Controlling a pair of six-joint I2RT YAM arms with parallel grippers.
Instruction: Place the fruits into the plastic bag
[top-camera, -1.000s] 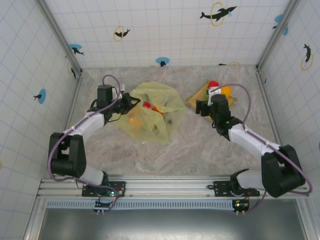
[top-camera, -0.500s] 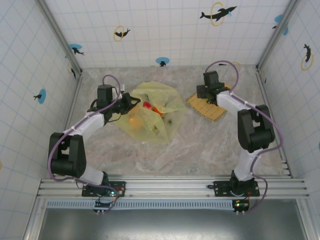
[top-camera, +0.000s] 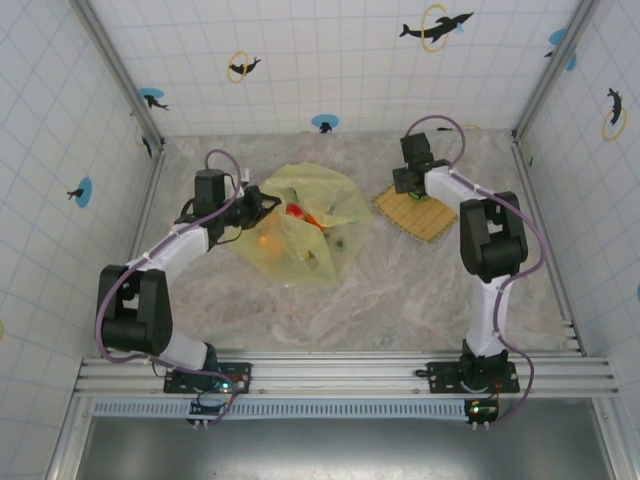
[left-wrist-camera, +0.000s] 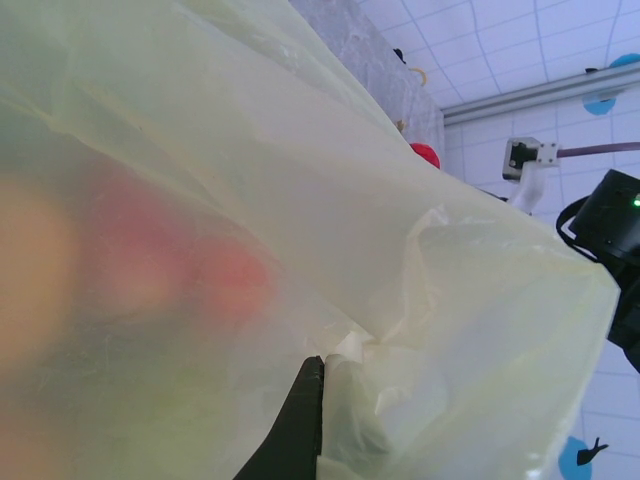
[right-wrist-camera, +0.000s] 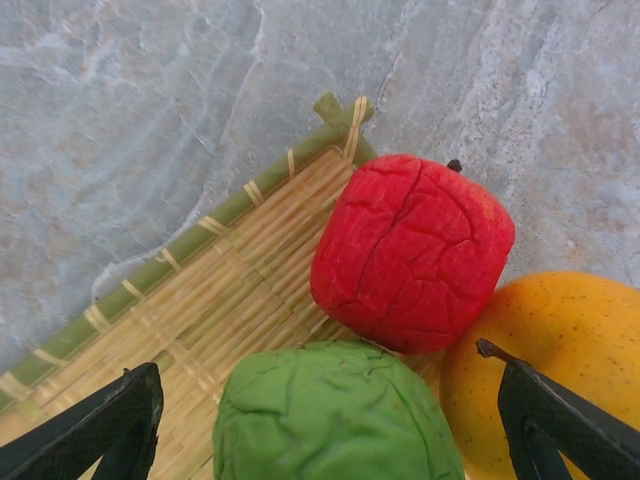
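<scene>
Right end effector (right-wrist-camera: 335, 425) has shifted over far corner of mat (right-wrist-camera: 200, 290), jaws wide open above green fruit (right-wrist-camera: 330, 390); red fruit (right-wrist-camera: 410, 250) and orange fruit (right-wrist-camera: 570, 350) touching it. Left end effector (top-camera: 262, 205) clamped on plastic bag (top-camera: 300, 235); other fruits inside. Next pick judged imminent.

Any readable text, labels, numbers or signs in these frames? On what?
No readable text anywhere.
Wall tiles: dolphin-and-ring pictures, no words.
Plastic bag: faint dark marks, too small and blurred to read.
Fruits and mat: no labels.
</scene>
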